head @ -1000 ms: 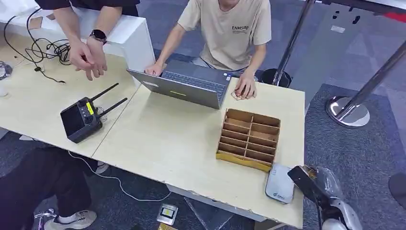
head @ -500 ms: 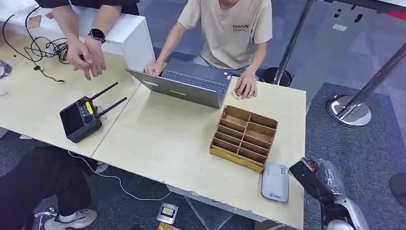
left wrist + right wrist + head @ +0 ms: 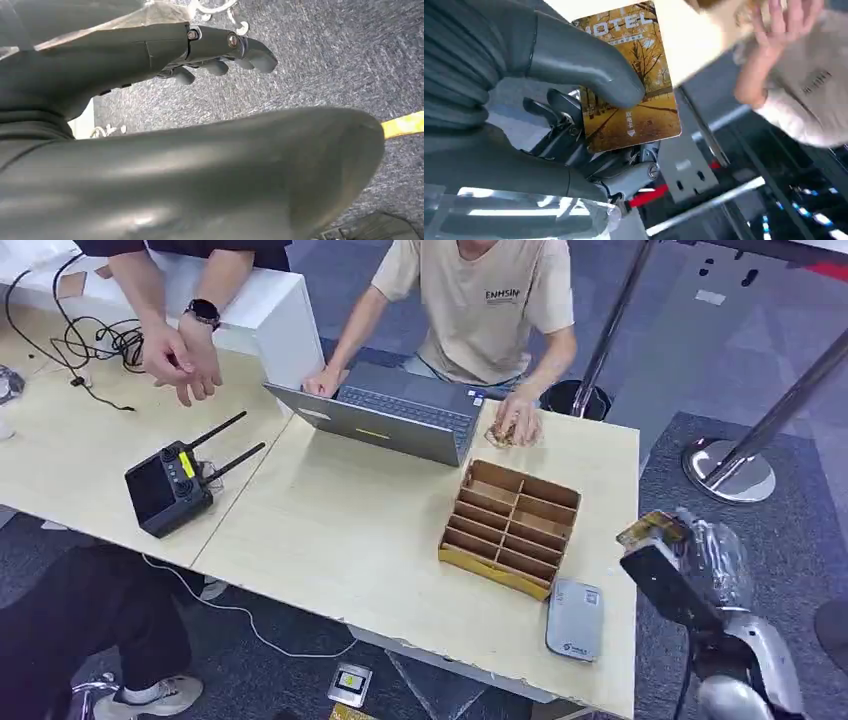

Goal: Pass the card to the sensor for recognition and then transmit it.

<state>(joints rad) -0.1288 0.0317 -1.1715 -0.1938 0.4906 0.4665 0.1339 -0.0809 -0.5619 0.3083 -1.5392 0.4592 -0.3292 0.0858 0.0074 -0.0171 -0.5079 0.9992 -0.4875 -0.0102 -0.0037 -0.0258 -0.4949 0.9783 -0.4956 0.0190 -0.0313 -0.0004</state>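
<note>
My right hand (image 3: 700, 562) hovers off the table's right edge and holds a yellow hotel card (image 3: 651, 530), above and to the right of the grey-white sensor pad (image 3: 574, 618). Up close in the right wrist view, the card (image 3: 631, 87) shows autumn trees and the word HOTEL. The thick thumb (image 3: 584, 62) presses it against the dark fingers (image 3: 566, 131) behind it. My left hand (image 3: 220, 47) hangs over blue carpet with its fingers stretched out and holds nothing.
A wooden compartment box (image 3: 512, 525) stands just behind the sensor. A person sits behind an open laptop (image 3: 395, 420), one hand (image 3: 517, 423) on the table. A black remote with antennas (image 3: 170, 485) lies at left. A stanchion base (image 3: 730, 475) stands at right.
My right hand has risen with the card from beside the sensor and now sits higher off the table's right edge. The seated person's hand has curled over a small item.
</note>
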